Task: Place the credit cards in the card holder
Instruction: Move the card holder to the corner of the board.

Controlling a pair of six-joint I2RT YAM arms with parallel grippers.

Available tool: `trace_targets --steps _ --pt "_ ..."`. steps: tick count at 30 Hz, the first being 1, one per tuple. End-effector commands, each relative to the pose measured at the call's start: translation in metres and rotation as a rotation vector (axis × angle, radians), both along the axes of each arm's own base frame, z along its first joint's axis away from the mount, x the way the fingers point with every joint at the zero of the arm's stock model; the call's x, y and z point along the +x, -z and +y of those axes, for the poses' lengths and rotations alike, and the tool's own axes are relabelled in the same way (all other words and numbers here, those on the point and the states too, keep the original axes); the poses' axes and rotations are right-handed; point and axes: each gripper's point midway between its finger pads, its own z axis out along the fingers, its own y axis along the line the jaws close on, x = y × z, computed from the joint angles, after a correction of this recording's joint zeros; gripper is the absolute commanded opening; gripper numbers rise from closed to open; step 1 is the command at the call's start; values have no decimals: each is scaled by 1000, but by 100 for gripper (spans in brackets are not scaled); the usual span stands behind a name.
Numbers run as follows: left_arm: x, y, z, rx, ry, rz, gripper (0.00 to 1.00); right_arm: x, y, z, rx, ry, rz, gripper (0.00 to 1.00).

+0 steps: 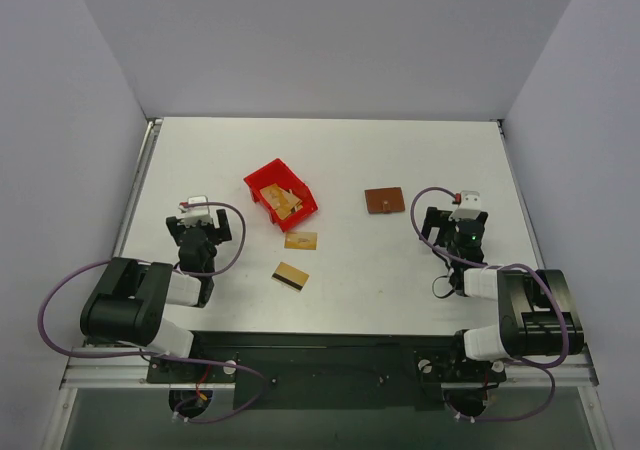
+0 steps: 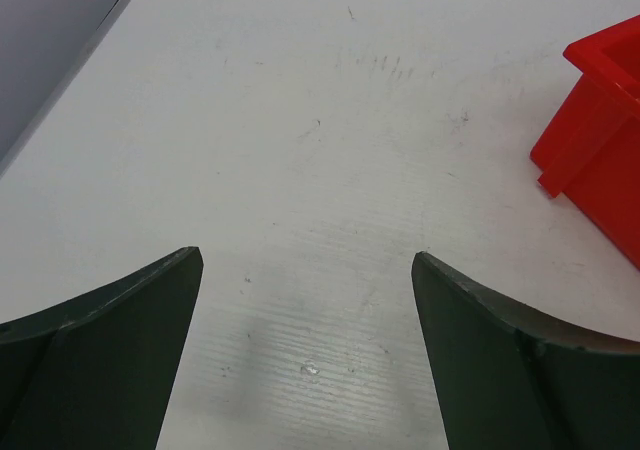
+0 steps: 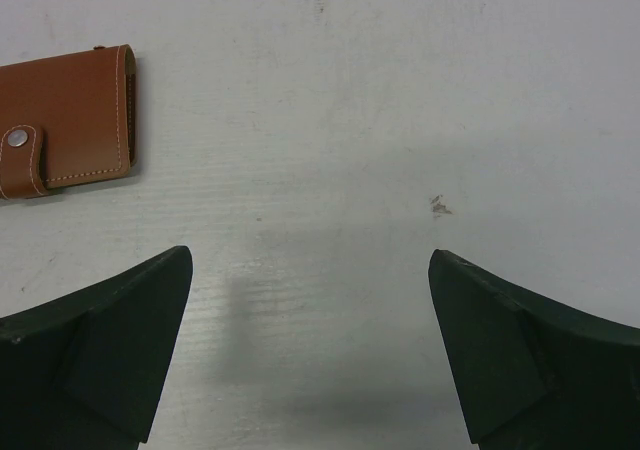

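Your left gripper (image 2: 306, 257) is spread wide with nothing between its dark fingers, over bare white table (image 1: 390, 290) toward the left edge. To its right, near but not touching, sits the red plastic bin (image 1: 258, 176) with some thin gold-tan credit cards (image 1: 286, 201) lying loose inside. Two more are out on the table: a flat gold-tan card (image 1: 301, 240) just beside the bin's near corner, and a gold-tan card with a dark stripe along its near edge (image 1: 290, 276) closer to the arm bases. Further right, the small brown leather-like card holder (image 3: 65, 120) lies flat, folded shut with its snap tab fastened, well apart from every card. Your right gripper (image 3: 310, 254) is equally wide and holds nothing, to the right of the holder and nearer the bases.
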Motion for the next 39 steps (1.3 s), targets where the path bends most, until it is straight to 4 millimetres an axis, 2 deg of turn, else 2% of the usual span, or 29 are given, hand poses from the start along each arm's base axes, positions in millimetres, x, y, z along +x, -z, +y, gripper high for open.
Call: trace_targets --steps 1,20,23,25,29,30,31,32,33,34,35,36,38,39 --pt "12 -20 -2 -20 5 -71 97 12 -15 2 12 -12 -52 100" --pt "12 -20 -2 -23 12 -70 97 12 -16 2 9 -13 -51 100" --pt "10 -20 0 -18 5 -75 97 10 -17 -7 -19 51 -49 100" --pt "4 -25 6 -32 -38 -95 97 13 -26 -12 -39 92 -57 100" --pt "-4 -38 0 1 -13 -153 97 15 -41 -3 -104 89 18 100" --pt "-10 -41 11 10 -103 -143 97 14 -44 2 -114 75 30 100" --pt "-7 -49 8 -6 -123 -144 97 15 -50 1 -124 87 24 100" --pt "-12 -45 13 7 -160 -81 97 14 -53 3 -125 86 24 100" --pt "-5 -62 13 -32 -185 -110 97 14 -58 2 -113 107 13 100" --pt "-11 -58 20 -27 -230 -63 97 14 -64 2 -98 119 -2 100" --pt "-6 -68 18 -97 -254 -91 97 15 -68 1 -60 151 -19 100" --pt "-9 -63 19 -107 -263 -58 97 15 -75 2 1 184 -50 100" --pt "-7 -72 14 -123 -263 -56 97 15 -82 -1 78 259 -65 100" --pt "-6 -77 13 -125 -268 -60 97 19 -93 -6 102 306 -84 100"
